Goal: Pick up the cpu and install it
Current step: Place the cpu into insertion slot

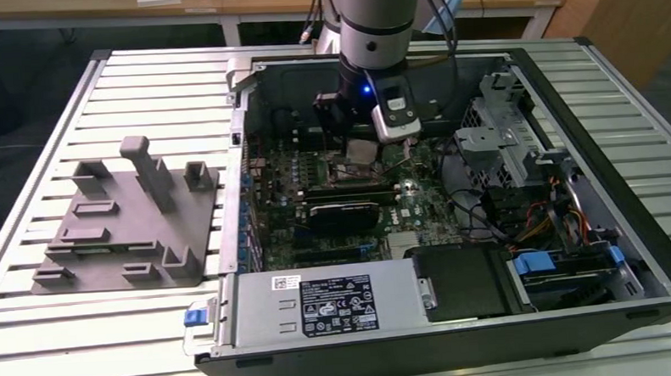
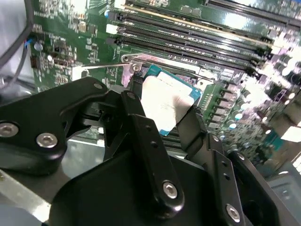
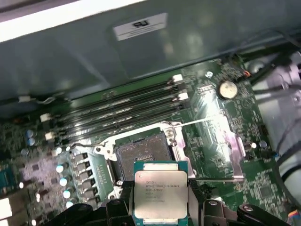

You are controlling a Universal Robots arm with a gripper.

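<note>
Black fingers point(image 2: 141, 127) of our gripper point(image 2: 163, 110) clench the cpu point(image 3: 161, 193) by two opposite edges, its silver top turned toward the first wrist view. We see it held just beside the open socket point(image 3: 143, 153), not seated in it. The green circuit board point(image 3: 207, 108) lies inside the computer case point(image 1: 434, 358) on the slatted table point(image 1: 93, 343).

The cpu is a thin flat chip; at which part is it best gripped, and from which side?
Grip the cpu by two opposite edges, coming from above its metal top, as the gripper does now. It is a flat square held level over the open socket, and its underside probably must stay free to seat there, so the edges are likely the only safe hold.
</note>
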